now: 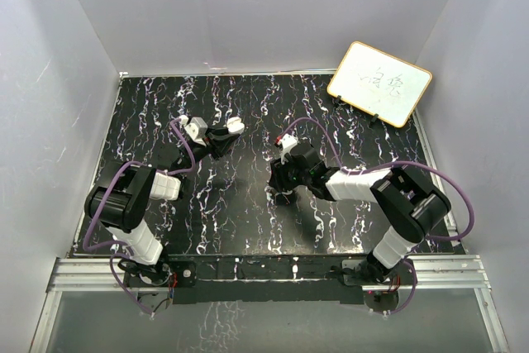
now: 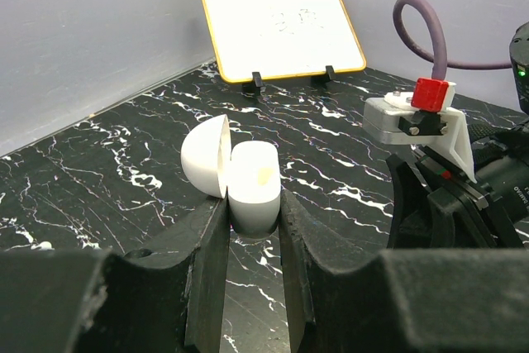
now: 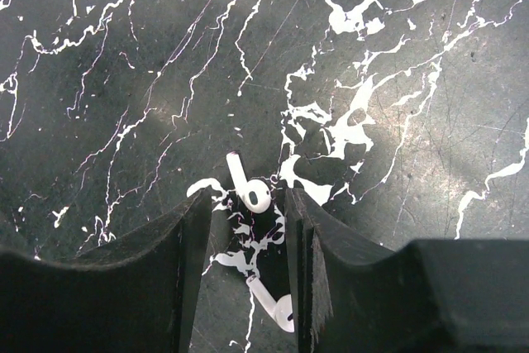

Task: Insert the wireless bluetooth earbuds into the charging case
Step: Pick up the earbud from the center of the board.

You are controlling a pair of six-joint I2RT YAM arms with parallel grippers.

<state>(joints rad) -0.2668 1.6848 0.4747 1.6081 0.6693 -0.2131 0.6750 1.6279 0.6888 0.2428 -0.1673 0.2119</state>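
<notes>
Between the spread fingers of my right claw [image 3: 248, 200] one white earbud [image 3: 248, 189] lies at the tips on the black marble table [image 3: 124, 80], with the other earbud [image 3: 278, 310] nearer; neither seems gripped. Farther left, my left claw [image 2: 252, 204] clamps the open white charging case [image 2: 252, 183].

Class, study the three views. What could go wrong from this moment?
The right pincer straddles one white earbud at its tips and a second earbud deeper in; closing may catch both or flick one away. The left pincer grips the open charging case low down, so pushing an earbud in might tilt it.
</notes>
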